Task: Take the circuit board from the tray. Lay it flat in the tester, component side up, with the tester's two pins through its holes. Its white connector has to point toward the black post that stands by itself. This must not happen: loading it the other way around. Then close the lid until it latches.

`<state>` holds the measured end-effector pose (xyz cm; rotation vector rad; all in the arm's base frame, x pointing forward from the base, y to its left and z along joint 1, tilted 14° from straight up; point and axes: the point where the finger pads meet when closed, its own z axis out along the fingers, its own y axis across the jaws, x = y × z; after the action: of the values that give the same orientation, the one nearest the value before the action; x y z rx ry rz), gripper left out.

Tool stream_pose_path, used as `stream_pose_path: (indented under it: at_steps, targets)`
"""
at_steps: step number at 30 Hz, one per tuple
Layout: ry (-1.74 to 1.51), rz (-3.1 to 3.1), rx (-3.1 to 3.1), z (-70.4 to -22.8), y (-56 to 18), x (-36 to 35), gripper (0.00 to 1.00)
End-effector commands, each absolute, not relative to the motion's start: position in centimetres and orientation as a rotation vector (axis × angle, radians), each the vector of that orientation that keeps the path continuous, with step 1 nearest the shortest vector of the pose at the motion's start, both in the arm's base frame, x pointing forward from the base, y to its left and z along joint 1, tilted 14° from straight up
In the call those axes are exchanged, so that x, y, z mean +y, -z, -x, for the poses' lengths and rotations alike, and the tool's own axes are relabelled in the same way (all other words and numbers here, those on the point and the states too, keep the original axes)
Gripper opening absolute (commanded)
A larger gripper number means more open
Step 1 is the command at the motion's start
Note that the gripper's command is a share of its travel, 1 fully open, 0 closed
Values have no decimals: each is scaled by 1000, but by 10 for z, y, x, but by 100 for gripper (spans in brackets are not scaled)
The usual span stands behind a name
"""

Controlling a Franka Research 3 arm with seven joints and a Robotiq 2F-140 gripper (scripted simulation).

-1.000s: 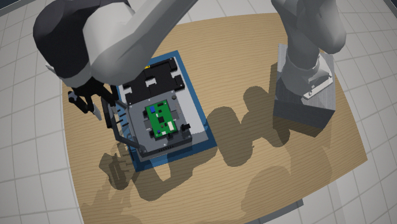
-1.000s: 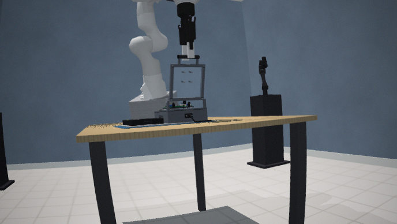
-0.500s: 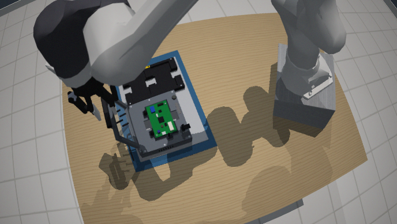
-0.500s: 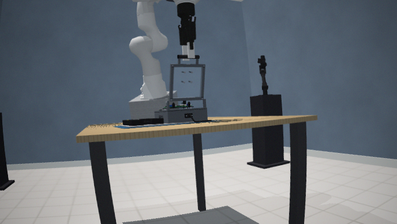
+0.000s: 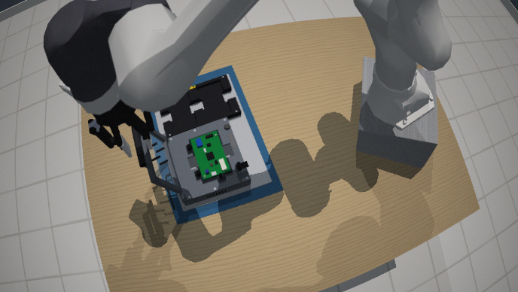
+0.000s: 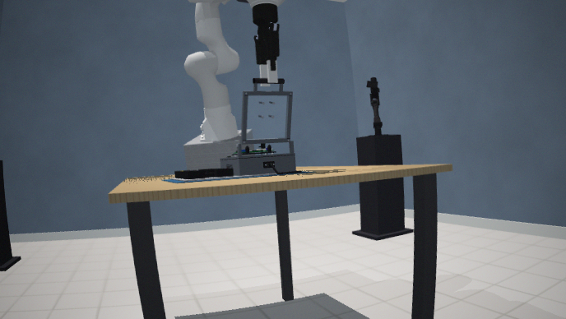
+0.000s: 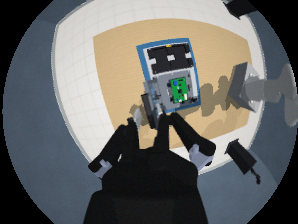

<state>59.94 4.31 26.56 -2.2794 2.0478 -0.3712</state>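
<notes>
The green circuit board [image 5: 209, 155] lies flat in the grey tester, component side up, with its white connector [image 5: 223, 163] near the front right. A small dark post [image 5: 227, 127] stands alone at the tester's back right. The clear lid [image 6: 267, 117] stands upright on its hinge, its dark handle bar [image 6: 268, 80] at the top. My gripper [image 6: 268, 76] hangs over the lid, partly open, with its fingertips level with the handle; I cannot tell whether they touch it. It also shows in the overhead view [image 5: 132, 144] left of the tester. The black tray [image 5: 205, 103] behind the tester is empty.
The tester and tray sit on a blue mat [image 5: 260, 150] left of the table's middle. The arm's grey base block [image 5: 397, 117] stands at the table's right. A black pedestal with a small black robot arm stands on the floor beyond the table.
</notes>
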Motion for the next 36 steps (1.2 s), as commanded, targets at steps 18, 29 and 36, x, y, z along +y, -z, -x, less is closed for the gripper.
stream_pose_path:
  at_steps: [18,29,36]
  targets:
    - [367,2277,2050,-599,-264,41,0]
    - [367,2277,2050,-599,-264,41,0]
    - [367,2277,2050,-599,-264,41,0]
